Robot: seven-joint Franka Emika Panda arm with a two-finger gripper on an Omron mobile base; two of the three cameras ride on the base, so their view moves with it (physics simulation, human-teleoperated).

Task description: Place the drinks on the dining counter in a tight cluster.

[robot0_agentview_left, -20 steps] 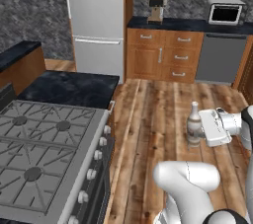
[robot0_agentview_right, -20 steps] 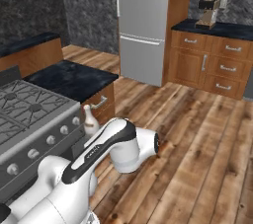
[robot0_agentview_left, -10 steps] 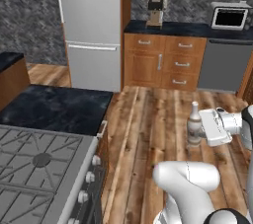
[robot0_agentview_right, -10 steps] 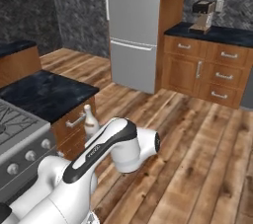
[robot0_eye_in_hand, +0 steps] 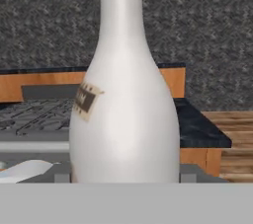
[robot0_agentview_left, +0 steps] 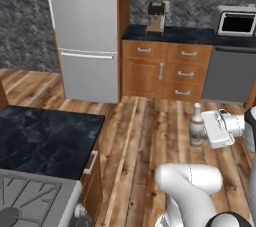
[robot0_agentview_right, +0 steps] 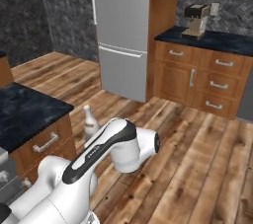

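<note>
- The slim white bottle stands upright between the fingers of the gripper, which looks closed on it.
- The room view has slid sideways: the base is driving, carrying the bottle; no dining counter near yet.

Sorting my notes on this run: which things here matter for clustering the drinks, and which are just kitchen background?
Job:
- bottle, upright in the tool

Background:
- fridge
- coffee maker
- microwave
- stove
- black counter beside the stove
- drawers
</note>
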